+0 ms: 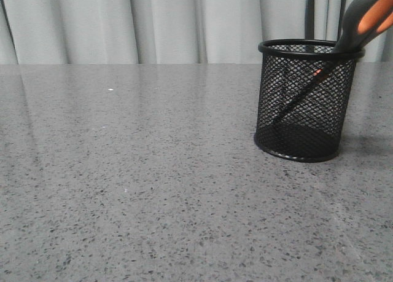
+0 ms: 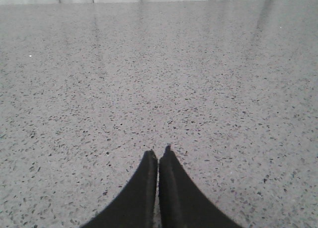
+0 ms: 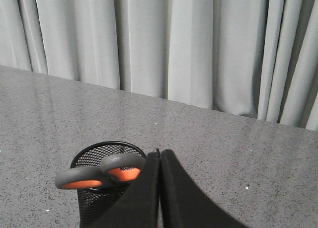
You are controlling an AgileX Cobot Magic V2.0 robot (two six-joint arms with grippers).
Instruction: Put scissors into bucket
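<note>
Although the grey speckled table (image 1: 135, 190) fills most of every view, nothing stands on it but the bucket (image 1: 305, 104), upright toward the robot's right with the pale curtain (image 1: 153, 24) hanging behind it. The scissors (image 1: 362, 18) are already inside: through the mesh in the front view the dark blades run diagonally down toward the base on the side nearer the table's middle, while the grey and orange handle loops lean out over the rim on the opposite side and rise well above it.

The right gripper (image 3: 159, 156) sits just beside the handles in its wrist view, fingers pressed together with no gap between them and nothing caught in them; the loops lie next to the fingers, and whether they touch cannot be told from this angle. The left gripper (image 2: 158, 156) is likewise closed on nothing, low over bare table and well apart from the bucket.

The task looks essentially done, so the risk lies in the retreat. The scissors are taller than the bucket and lean hard on one side of the rim, which puts weight high and off-centre; a light mesh cup would probably tip or skid if nudged. Should the right gripper brush a handle loop while pulling away, it could lever the scissors out or topple the bucket with them.
</note>
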